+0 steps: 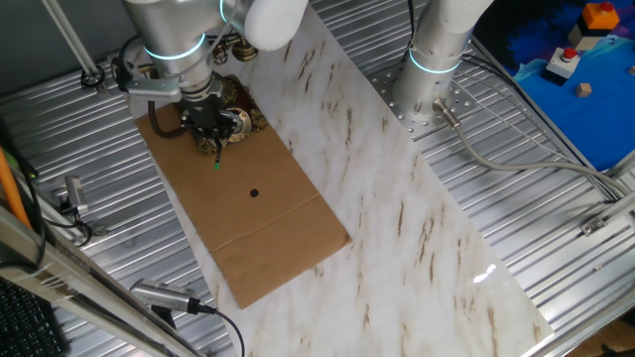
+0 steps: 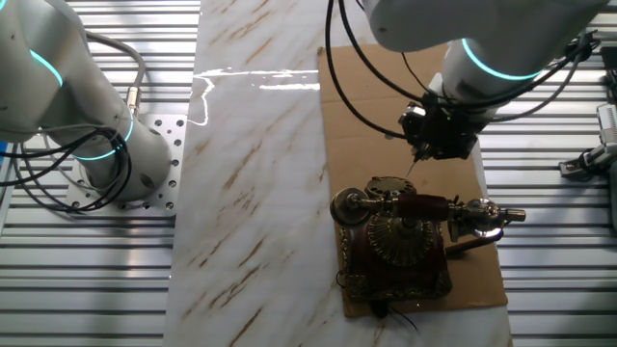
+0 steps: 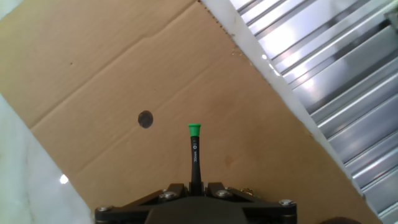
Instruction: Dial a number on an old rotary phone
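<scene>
Rotary phone (image 2: 395, 241) is parked on the near end of a brown cardboard sheet (image 2: 371, 106) in the other fixed view, and that sheet is laid over a marble-look desk (image 2: 251, 193). Dark red-brown body, gold filigree trim, and the brass-ended handset (image 2: 424, 205) is seen lying across the top in its cradle. In one fixed view the phone (image 1: 241, 117) is mostly hidden behind the arm, at the far right corner of the cardboard.

The gripper (image 2: 436, 135) is held just beyond the phone, over bare cardboard, not touching it. A thin black stick with a green tip (image 3: 194, 146) is clamped between the fingers, so they're closed right down on it; the stick is pointed out along the hand view towards the cardboard. A small dark round spot (image 3: 145, 119) is visible on the cardboard just left of the green tip. The tip is held clear of the sheet, not touching it.

A second white arm base (image 2: 106, 154) is bolted down at the left.
</scene>
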